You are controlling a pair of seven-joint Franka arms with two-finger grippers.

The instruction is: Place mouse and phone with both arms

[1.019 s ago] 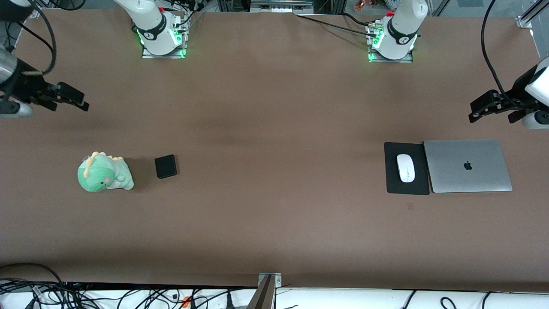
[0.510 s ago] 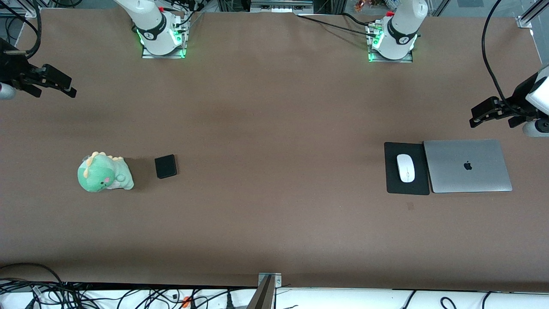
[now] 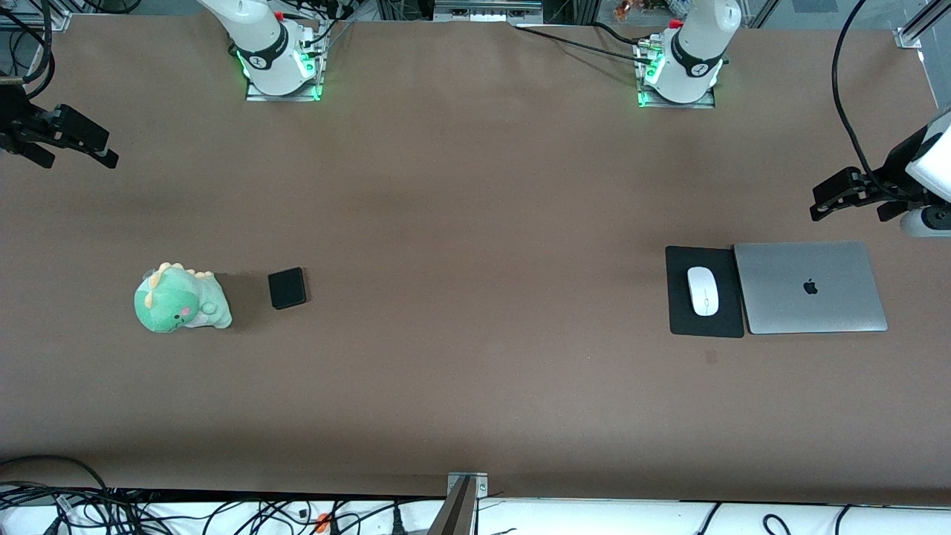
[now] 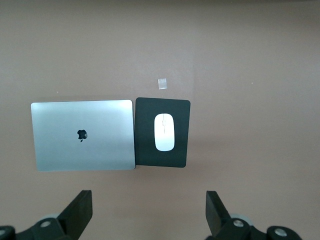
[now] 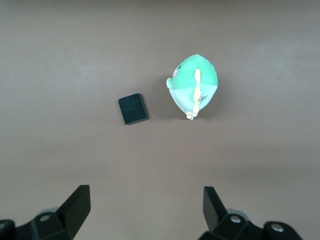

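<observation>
Seemingly nothing has been grasped yet; both descents are judged next. The mouse (image 3: pixel 702 290) lies on the black pad (image 3: pixel 680 316) beside the laptop (image 3: pixel 810 287), well below the spread left gripper (image 4: pixel 149 214). The phone (image 3: pixel 287 288), beside the plush dinosaur (image 3: pixel 180 298), lies well below the spread right gripper (image 5: pixel 146 211).

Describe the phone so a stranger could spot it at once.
Go to the right arm's end of the table and find the green dinosaur plush. The phone lies flat beside it, apart from it. It is a small black, nearly square slab, far smaller than the black pad.
</observation>
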